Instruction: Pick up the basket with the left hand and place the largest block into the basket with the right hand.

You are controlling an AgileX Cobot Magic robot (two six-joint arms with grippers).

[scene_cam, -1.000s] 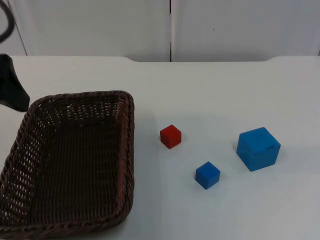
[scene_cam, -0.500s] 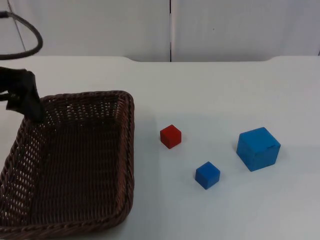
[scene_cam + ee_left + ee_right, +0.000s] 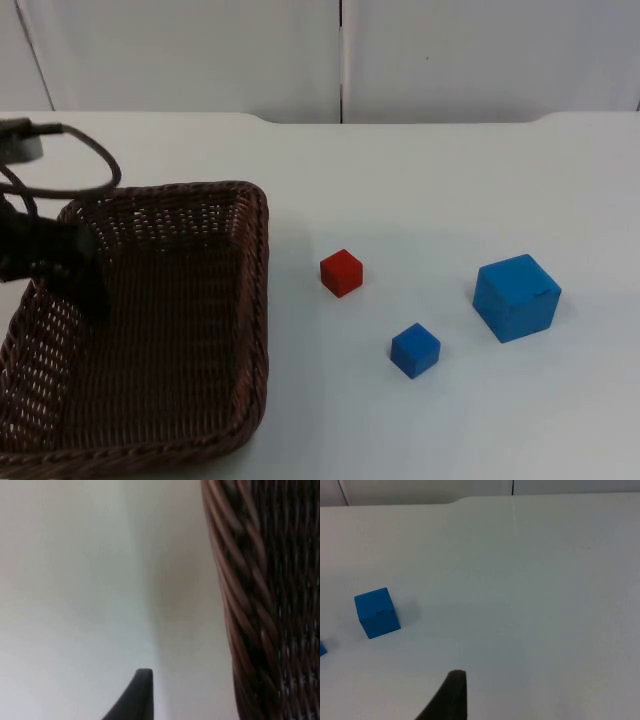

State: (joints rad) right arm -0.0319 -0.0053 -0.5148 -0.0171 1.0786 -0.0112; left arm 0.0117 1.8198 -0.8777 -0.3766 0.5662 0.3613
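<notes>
since a second ago my left tool has come in from the surface's left edge and down over the basket, and it now sits at the basket's left rim, near the far corner. whether its fingers are open or shut i cannot tell; the left wrist view has one black fingertip outside the wicker wall, over bare surface, apart from the weave. to do this grasp well i judge i should straddle the rim, one finger inside and one outside, before closing, then lift level. the large blue block sits well right of the basket, beyond the red block and small blue block. my right tool waits above the surface, the large block within its wrist view.
</notes>
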